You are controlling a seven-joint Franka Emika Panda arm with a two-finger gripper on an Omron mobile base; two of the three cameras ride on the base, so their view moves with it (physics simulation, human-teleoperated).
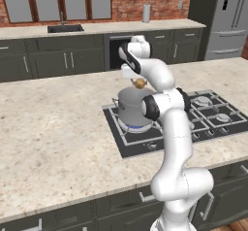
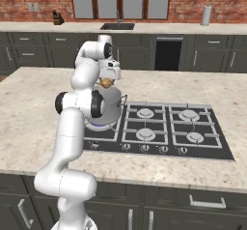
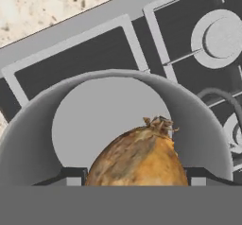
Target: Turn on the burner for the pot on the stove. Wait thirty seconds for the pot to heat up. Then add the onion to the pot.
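My gripper (image 1: 139, 81) hangs straight above the open grey steel pot (image 1: 131, 106), shut on the golden-brown onion (image 1: 140, 83). The pot stands on the left end of the black stove (image 1: 218, 125), and a blue glow shows at the burner (image 1: 135, 127) beneath it. From the right base view the onion (image 2: 106, 82) sits just over the pot (image 2: 112, 107) rim. In the hand view the onion (image 3: 139, 158) is clamped between the two dark fingertips (image 3: 71, 177), with the pot's bare inside (image 3: 99, 120) directly below.
Four smaller burners (image 2: 166, 125) lie right of the pot, with a row of knobs (image 2: 144, 148) along the stove's near edge. Pale stone counter (image 1: 48, 128) surrounds the stove. Sink (image 1: 65, 28) and fridge (image 1: 227, 16) stand at the back wall.
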